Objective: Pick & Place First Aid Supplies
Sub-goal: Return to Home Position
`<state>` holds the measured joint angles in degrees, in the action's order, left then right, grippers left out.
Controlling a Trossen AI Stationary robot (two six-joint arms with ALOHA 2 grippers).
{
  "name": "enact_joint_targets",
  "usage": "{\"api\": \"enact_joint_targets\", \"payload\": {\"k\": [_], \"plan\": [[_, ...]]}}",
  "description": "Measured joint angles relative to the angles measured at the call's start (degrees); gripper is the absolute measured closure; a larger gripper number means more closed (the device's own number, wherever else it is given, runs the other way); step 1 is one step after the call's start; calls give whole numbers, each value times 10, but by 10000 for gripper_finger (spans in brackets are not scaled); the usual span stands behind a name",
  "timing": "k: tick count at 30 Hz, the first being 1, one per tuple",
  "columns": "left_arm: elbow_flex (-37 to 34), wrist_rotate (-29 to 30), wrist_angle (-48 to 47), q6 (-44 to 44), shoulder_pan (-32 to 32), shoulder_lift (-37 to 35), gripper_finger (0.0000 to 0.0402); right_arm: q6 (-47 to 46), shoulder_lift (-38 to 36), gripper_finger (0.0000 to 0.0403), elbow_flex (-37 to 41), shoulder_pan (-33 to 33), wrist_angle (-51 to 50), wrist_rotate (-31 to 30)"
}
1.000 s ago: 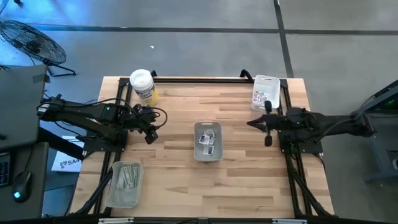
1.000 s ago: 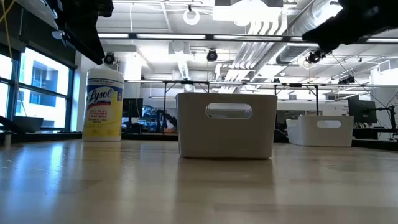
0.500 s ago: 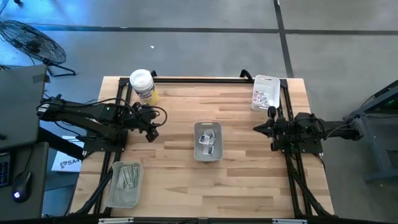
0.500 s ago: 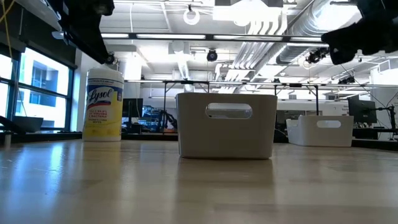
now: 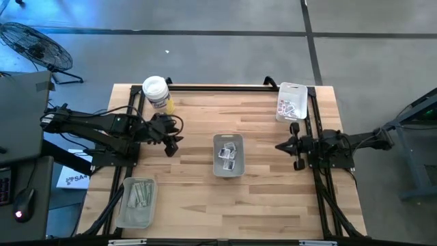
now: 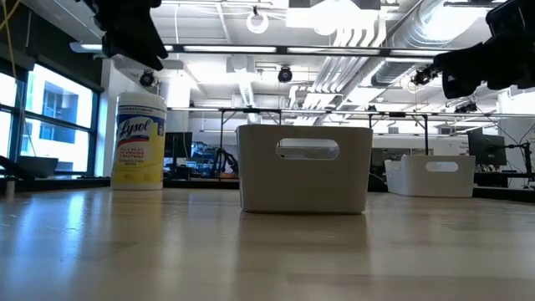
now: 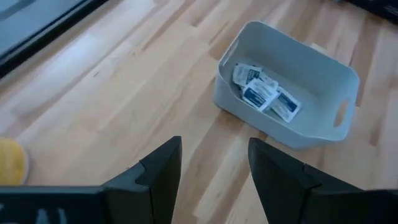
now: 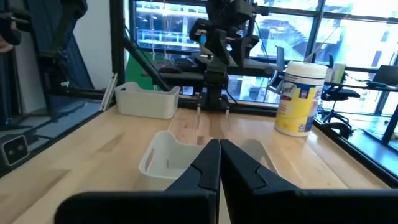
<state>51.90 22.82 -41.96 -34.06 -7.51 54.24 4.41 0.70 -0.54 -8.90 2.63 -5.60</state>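
Observation:
White squarish first aid packets (image 5: pixel 227 156) lie in a pale grey bin (image 5: pixel 216 167) at the table's middle; the left wrist view shows the packets (image 7: pixel 264 96) too. Narrow green-beige strips (image 5: pixel 140 195) lie in a clear tray (image 5: pixel 127 215) at the near left. More white packets (image 5: pixel 289 106) fill a clear tray (image 5: pixel 292 87) at the far right. My left gripper (image 5: pixel 171 145) hovers left of the bin, open and holding nothing (image 7: pixel 212 168). My right gripper (image 5: pixel 281 145) stays right of the bin, shut and holding nothing (image 8: pixel 219 163).
A white-lidded round tub with a yellow label (image 5: pixel 156 92) stands at the far left and shows in the low view (image 6: pixel 139 142). Bare wood lies between the bin and each gripper, and along the table's near edge. The room beyond holds desks and another arm stand.
My right arm has folded back toward the table's right edge and sunk, its shut gripper now pointing level toward the bin. My left gripper has tipped upward a little, staying open.

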Motion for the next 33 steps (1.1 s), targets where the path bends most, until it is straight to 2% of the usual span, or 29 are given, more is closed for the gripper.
{"api": "enact_joint_targets", "payload": {"k": [4, 7, 10, 14, 19, 22, 28, 33], "plan": [[0, 17, 0, 9, 0, 0, 218, -1, 0, 399, 0, -2, 2, -4], [0, 35, 15, 7, 0, 4, 218, -32, 0, 395, 0, -2, 10, -49], [0, 38, 52, 49, 0, 4, 218, -43, 0, 393, 0, -2, 11, -87], [-6, 77, 97, 90, 0, 4, 218, -44, 1, 396, 0, -2, 10, -89], [-75, 106, 180, 115, 0, -24, 218, -44, 1, 397, 0, -2, 8, -77], [-122, 77, 240, 158, 0, -53, 218, -44, 1, 395, 0, -2, 9, -77], [-202, -70, 360, 287, 0, -128, 218, -44, 1, 396, 0, -2, 11, -76], [-247, -82, 379, 305, 0, -206, 218, -44, 1, 398, 0, -2, 11, -76]]}}
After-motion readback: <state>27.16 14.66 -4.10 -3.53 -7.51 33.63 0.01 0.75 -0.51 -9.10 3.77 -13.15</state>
